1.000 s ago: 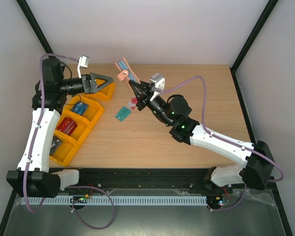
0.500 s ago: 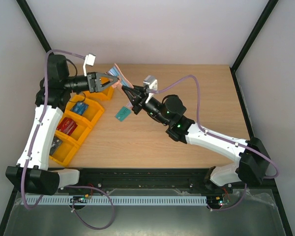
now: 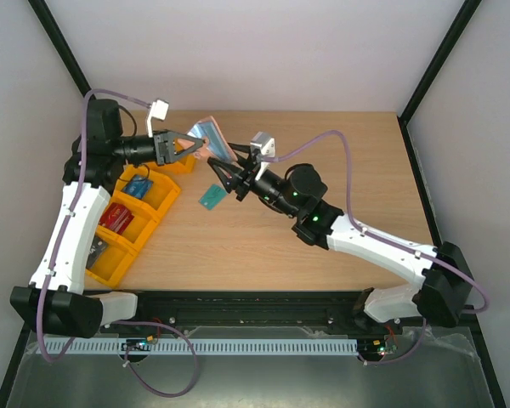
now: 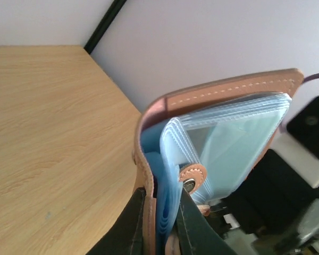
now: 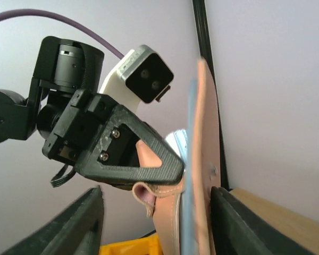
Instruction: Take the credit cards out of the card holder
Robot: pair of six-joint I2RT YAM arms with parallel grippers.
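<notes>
The card holder, reddish-brown outside with pale blue plastic sleeves inside, hangs in the air over the table's back left. My left gripper is shut on its lower edge. In the left wrist view the card holder stands half open with both dark fingers pinching leather and sleeves. My right gripper is open just below and right of it. In the right wrist view the card holder stands edge-on between the spread right fingers, unheld by them. A teal-green credit card lies flat on the table.
Orange plastic bins with small red and blue items sit at the table's left, under the left arm. The black frame posts and pale walls close in the back. The two grippers are very near each other.
My left gripper moved right and shut on the card holder. My right gripper, which was holding it, opened and let go, staying just beside it.
</notes>
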